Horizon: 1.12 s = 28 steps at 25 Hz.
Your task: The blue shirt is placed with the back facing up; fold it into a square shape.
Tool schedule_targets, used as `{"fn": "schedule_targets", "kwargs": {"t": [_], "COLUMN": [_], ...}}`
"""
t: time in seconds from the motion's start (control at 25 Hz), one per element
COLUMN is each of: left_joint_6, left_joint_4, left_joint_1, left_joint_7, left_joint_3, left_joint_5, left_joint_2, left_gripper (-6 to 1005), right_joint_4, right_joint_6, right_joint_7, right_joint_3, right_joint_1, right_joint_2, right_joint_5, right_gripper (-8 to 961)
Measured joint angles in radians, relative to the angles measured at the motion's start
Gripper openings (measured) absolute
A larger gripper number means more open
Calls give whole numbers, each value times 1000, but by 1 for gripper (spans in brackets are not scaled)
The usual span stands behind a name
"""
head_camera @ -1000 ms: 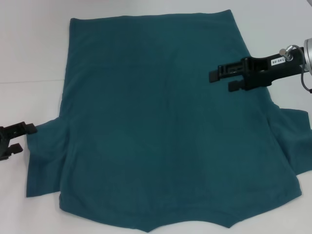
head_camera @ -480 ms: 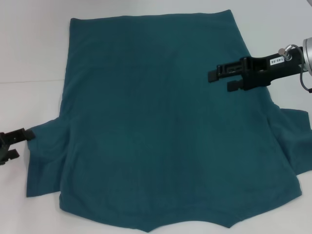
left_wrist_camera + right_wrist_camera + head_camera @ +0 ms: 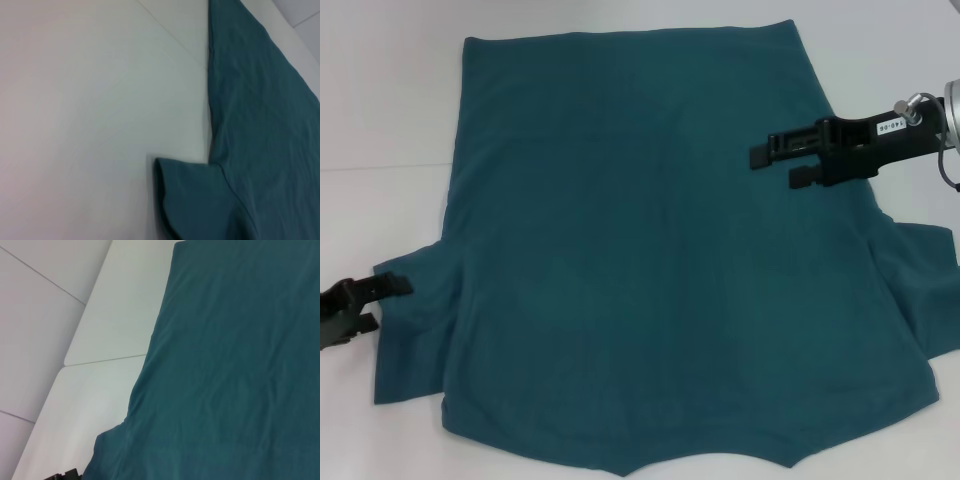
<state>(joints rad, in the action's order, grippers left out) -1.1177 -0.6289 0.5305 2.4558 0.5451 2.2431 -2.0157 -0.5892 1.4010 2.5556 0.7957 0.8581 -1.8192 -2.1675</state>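
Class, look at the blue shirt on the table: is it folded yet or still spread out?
Spread out. The shirt lies flat, plain side up, both sleeves sticking out sideways and no edge turned over. The left gripper sits at one sleeve.

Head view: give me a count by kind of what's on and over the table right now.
Shirts: 1, the blue shirt, spread flat
Grippers: 2, left gripper at the shirt's left sleeve, right gripper over its right side
Tables: 1, the white table
Total: 4
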Motion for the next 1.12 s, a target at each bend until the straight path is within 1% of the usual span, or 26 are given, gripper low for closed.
{"fn": "schedule_targets", "kwargs": {"t": [0.32,0.52,0.72,0.84,1.08,1.12], "left_joint_6": [37,46,45,40,33,31], "left_joint_4": [47,49,44,42,33,31], "left_joint_1": [40,46,42,40,37,37], "left_joint_7": [-4,12,16,13,6,6], "left_joint_3": [30,33,33,33,34,34], "left_joint_5": [9,16,35,35,36,39], "left_joint_2": [0,2,5,5,3,3], "left_gripper": [840,838,632,423,185,166], "right_joint_4": [-4,-6,-6,-6,-6,-6], "right_joint_6": [-1,1,1,2,5,5], "right_joint_7": [0,0,0,0,0,0], "right_joint_3": [-5,-6,-7,-11,-18,-18], "right_joint_1": [-2,-2,-2,-2,-1,-1], "right_joint_2": [2,3,3,3,3,3], "right_joint_5": [0,0,2,3,3,3], "right_gripper": [916,916,916,915,915,915]}}
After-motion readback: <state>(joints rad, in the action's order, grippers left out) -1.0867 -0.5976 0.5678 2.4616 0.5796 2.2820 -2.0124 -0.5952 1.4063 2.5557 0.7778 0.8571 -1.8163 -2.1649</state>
